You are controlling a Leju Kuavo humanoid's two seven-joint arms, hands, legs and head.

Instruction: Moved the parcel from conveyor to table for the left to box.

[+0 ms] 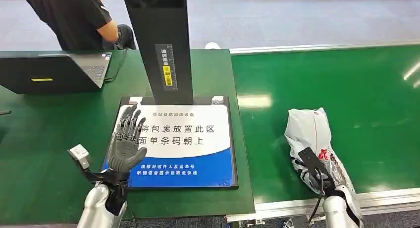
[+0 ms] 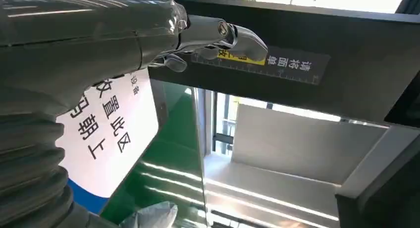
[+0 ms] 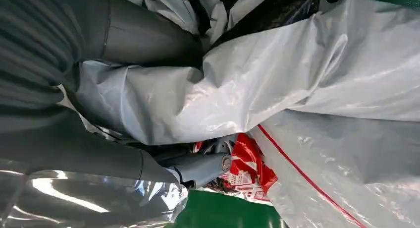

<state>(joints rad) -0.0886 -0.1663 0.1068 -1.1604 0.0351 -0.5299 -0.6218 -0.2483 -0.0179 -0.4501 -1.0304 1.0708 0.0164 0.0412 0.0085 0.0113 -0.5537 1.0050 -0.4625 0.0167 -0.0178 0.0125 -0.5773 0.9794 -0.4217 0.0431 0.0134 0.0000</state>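
Observation:
The parcel [image 1: 308, 126], a white plastic bag with red print, lies on the green conveyor belt [image 1: 346, 84] near its front edge. My right hand [image 1: 313, 171] grips the parcel's near end. In the right wrist view the parcel [image 3: 297, 74] is bunched between the thumb and fingers of that hand [image 3: 59, 114]. My left hand [image 1: 126, 143] hovers with its fingers spread above the white and blue placement mat [image 1: 198, 153] on the green table [image 1: 39, 139] and holds nothing. The left wrist view shows that hand [image 2: 74, 44] extended over the mat [image 2: 109, 134].
A black scanner post [image 1: 158, 44] rises from the back of the mat. A laptop [image 1: 54, 72] sits at the table's back left, with a person in black [image 1: 74, 15] behind it. A metal rail [image 1: 297, 205] borders the conveyor's front edge.

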